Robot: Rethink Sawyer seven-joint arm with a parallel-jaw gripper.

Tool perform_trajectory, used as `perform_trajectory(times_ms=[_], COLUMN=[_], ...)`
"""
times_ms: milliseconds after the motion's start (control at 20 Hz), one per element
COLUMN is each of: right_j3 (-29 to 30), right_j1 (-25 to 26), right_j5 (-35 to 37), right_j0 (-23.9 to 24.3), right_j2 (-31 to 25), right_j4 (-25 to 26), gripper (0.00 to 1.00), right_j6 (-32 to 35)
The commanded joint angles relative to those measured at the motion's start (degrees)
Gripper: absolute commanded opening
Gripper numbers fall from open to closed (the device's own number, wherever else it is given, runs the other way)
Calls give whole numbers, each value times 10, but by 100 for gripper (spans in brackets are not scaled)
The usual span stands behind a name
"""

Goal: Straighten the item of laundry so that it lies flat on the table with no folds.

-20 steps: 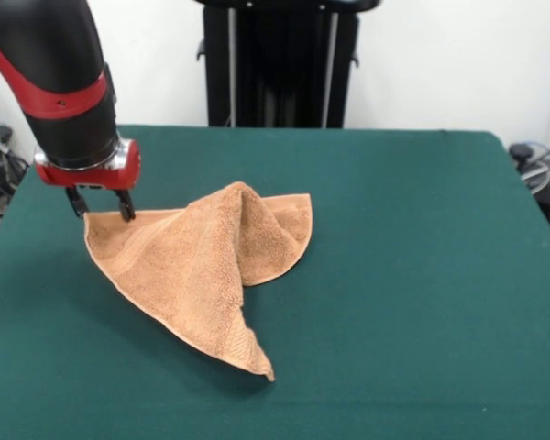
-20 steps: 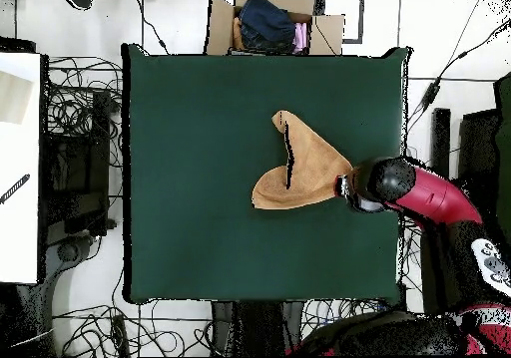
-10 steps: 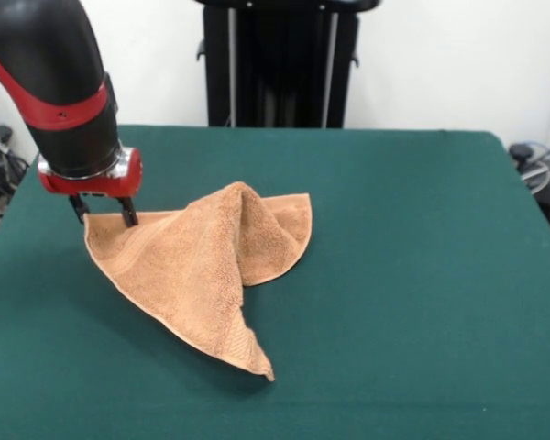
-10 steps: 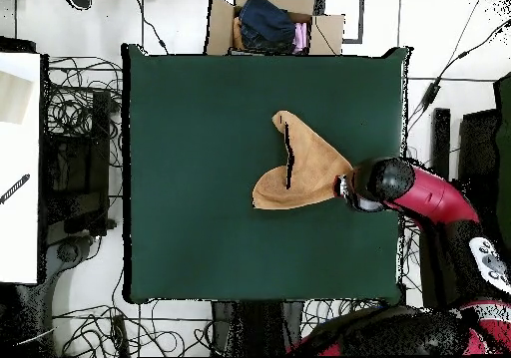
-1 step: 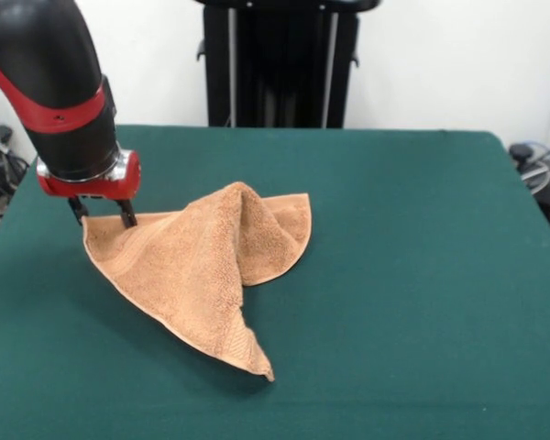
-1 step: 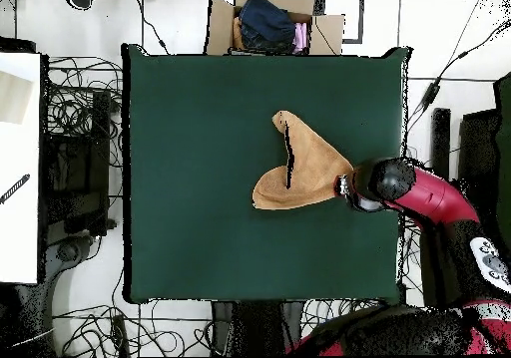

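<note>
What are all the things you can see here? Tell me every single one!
towel: one, orange-tan, near the middle of the table, bunched into a peak with folds, one corner at the gripper
table: one, dark green, filling most of both views
cardboard box: one, brown, on the floor beyond the table's top edge in the overhead view, holding dark and pink clothes
cables: many, black, on the floor around the table
white surface: one, at the overhead view's left edge
arm: one, red and black, coming down at the front view's left
gripper: one, dark jaws open at the towel's corner
</note>
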State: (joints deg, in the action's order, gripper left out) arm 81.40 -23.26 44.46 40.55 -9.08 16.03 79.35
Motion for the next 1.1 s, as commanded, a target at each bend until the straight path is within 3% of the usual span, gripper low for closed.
perform_trajectory(times_ms=[50,650,700,1100], right_j3=[-9,-4,-4,0], right_j1=[2,-5,-5,-9], right_j5=[-27,-40,-41,-56], right_j0=[2,-2,-3,-4], right_j2=[-60,-58,-57,-55], right_j4=[35,41,41,47], gripper=[100,100,0,0], right_j6=[-59,-55,-53,-49])
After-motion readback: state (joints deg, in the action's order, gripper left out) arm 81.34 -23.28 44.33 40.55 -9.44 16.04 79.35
